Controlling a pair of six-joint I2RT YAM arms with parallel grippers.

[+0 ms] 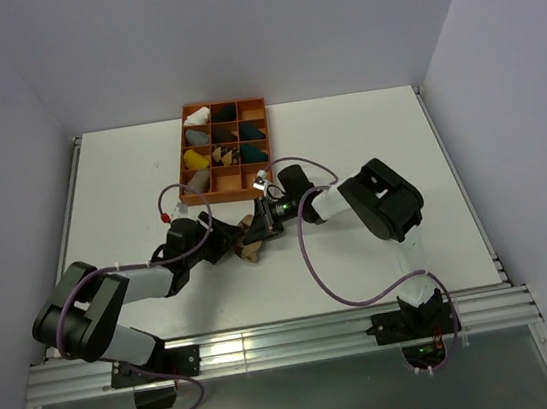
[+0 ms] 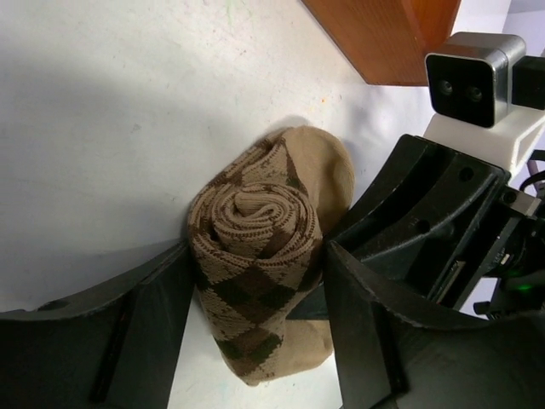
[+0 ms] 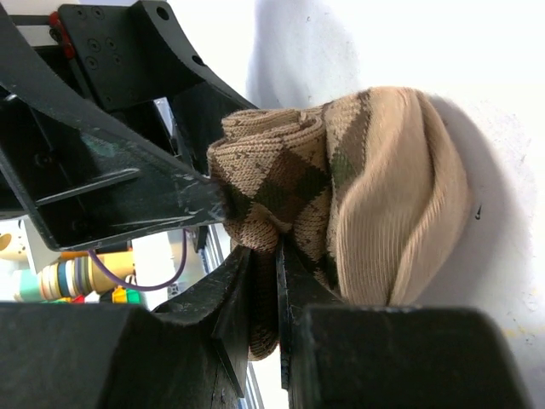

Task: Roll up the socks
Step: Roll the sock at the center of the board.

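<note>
Just behind the work you have the orange tray [image 1: 240, 100], close to both arms. On the table [image 1: 396, 138] between them, the left gripper [image 2: 255, 294] is closing on the rolled socks [image 2: 255, 247] from their sides. The right gripper [image 3: 277, 285] pinches the argyle edge.

White table [image 1: 376, 141] enclosed by plain pale walls [image 1: 230, 29].
</note>
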